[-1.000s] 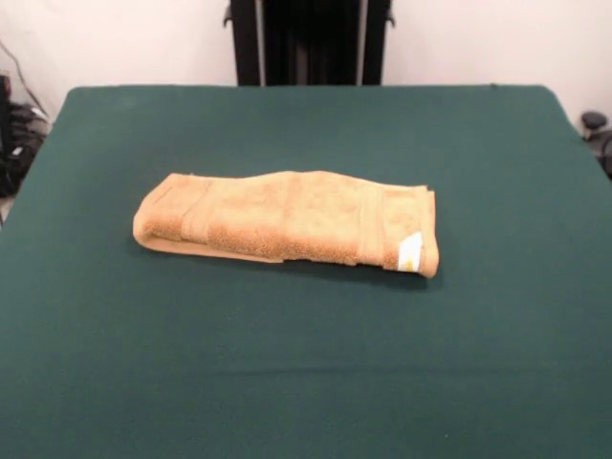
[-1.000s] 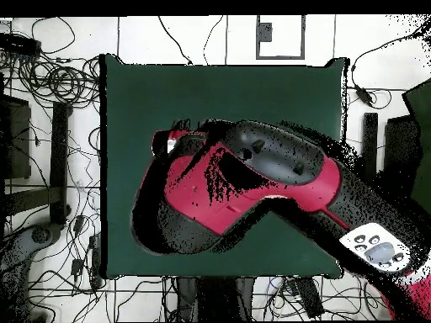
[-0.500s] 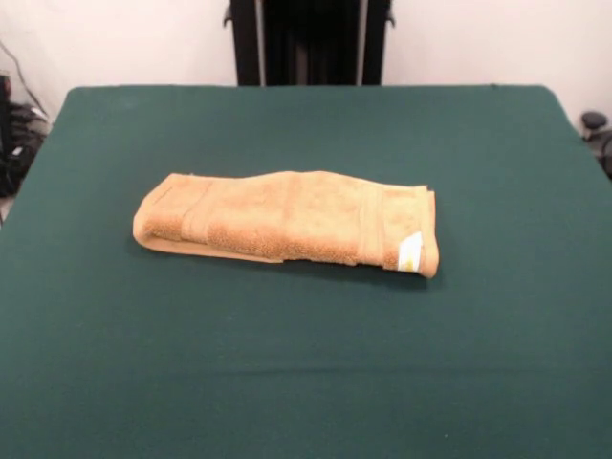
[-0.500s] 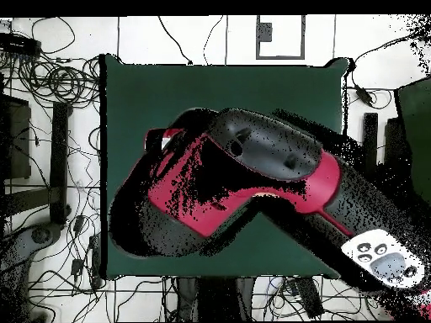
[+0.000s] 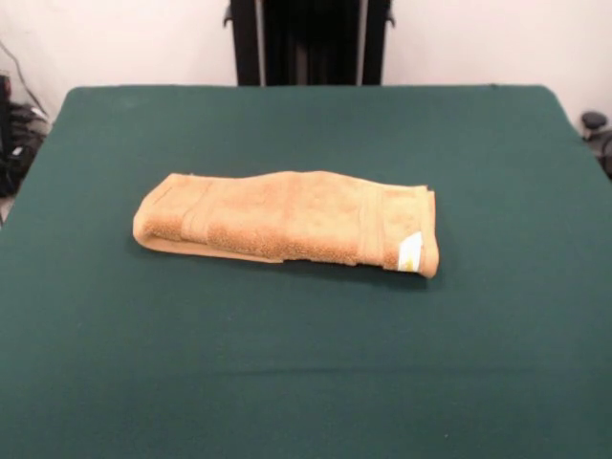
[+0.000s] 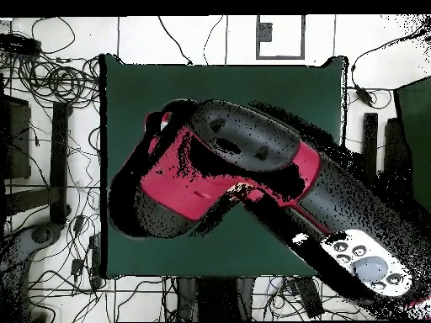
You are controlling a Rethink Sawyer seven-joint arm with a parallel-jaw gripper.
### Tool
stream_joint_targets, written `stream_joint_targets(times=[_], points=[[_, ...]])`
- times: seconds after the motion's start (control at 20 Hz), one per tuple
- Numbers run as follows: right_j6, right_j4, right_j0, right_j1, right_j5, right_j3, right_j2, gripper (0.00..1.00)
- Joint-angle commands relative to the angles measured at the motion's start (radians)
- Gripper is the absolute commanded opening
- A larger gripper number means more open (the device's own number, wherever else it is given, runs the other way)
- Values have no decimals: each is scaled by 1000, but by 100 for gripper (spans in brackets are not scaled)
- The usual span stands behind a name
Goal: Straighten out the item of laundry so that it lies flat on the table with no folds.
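The orange-tan towel (image 5: pixel 287 228) lies folded into a long thick bundle across the middle of the dark green table (image 5: pixel 306 382). Its layers are stacked and its rounded end is at the left. The white care tag (image 5: pixel 409 251) shows at its right end. No gripper shows in the front view. In the overhead view the red and black arm (image 6: pixel 227 172) reaches over the middle of the table (image 6: pixel 219 84) and hides nearly all of the towel. The gripper itself does not show there either.
The robot's black pedestal (image 5: pixel 308 43) stands behind the table's far edge. Green table surface surrounds the towel on all sides. Cables (image 6: pixel 50 80) lie on the floor around the table in the overhead view.
In the overhead view the arm has swung and shifted a little toward the top left over the table. The towel has not moved.
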State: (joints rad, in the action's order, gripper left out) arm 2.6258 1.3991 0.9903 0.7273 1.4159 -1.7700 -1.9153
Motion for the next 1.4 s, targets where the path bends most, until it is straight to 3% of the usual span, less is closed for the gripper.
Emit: stream_joint_targets(times=[0.05,0.25,0.6,0.85,1.05,1.15,1.35,1.4], points=[[110,125,-85,126,-125,-43,229,100],[95,170,-110,125,-217,-53,286,100],[132,380,-153,198,-341,-120,333,100],[178,432,-152,204,-412,-136,348,100],[283,463,-132,166,-469,-146,337,100],[297,396,-128,128,-493,-122,358,100],[251,2,-109,4,-476,-18,435,100],[207,-145,-104,-32,-442,7,454,100]])
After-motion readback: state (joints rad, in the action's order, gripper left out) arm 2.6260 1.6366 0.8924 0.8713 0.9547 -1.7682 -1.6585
